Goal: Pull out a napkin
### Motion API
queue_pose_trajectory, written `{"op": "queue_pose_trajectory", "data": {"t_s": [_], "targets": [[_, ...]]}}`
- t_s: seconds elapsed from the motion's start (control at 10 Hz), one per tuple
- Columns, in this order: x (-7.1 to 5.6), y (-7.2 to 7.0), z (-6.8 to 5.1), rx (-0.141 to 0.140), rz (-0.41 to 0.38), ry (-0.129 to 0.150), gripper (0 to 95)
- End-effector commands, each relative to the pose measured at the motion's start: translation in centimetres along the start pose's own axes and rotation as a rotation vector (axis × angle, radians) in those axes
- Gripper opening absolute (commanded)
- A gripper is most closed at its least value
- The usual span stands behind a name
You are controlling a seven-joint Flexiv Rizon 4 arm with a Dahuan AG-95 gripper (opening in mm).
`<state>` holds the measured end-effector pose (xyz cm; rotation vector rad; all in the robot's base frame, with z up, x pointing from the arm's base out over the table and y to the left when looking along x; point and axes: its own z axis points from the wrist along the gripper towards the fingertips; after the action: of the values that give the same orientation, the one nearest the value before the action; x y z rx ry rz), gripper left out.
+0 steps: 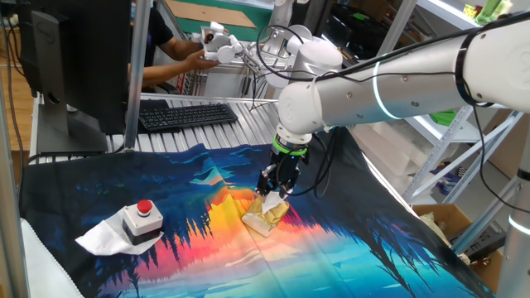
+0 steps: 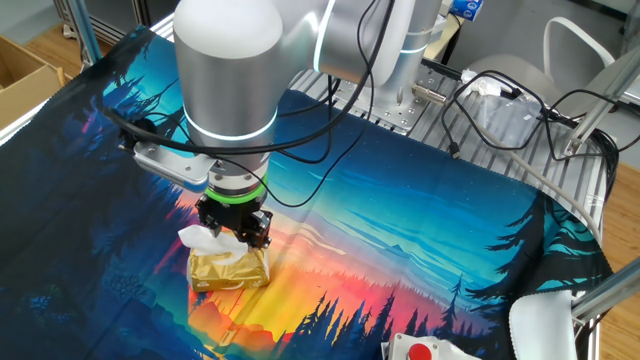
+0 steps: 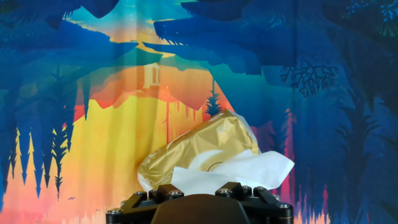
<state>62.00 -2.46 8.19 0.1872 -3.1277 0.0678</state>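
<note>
hand [image 2: 236,228] directly above gold tissue pack [image 2: 229,268], at its top opening | napkin [image 3: 239,169] sticking up between fingers | grip state: cannot tell, fingertips hidden | pack on desk [image 1: 348,248], well apart from red-button box [image 1: 142,219] | pull axis: straight up

The tissue pack [image 1: 267,217] lay on the cloth [image 1: 348,257] covering the tabletop, near its middle. The gripper [image 1: 274,188] stood directly above the pack, at the napkin [image 2: 200,238] protruding from its top. In the one fixed view, the button box [image 1: 142,221] sat well apart to the left of the pack, resting on a loose napkin sheet [image 1: 99,239]. A keyboard [image 1: 187,114] lay behind the cloth, with a monitor [image 1: 74,58] to its left.
</note>
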Motion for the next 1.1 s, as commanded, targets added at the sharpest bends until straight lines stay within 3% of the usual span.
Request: {"op": "queue_pose_trajectory", "data": {"t_s": [0.1,0.8,1.1], "targets": [[0.09,0.01,0.02,0.000,0.004,-0.001,57.0],[0.81,0.35,0.73,0.001,0.006,-0.004,57.0],[0.77,0.24,0.71,0.006,-0.010,-0.011,0.0]]}}
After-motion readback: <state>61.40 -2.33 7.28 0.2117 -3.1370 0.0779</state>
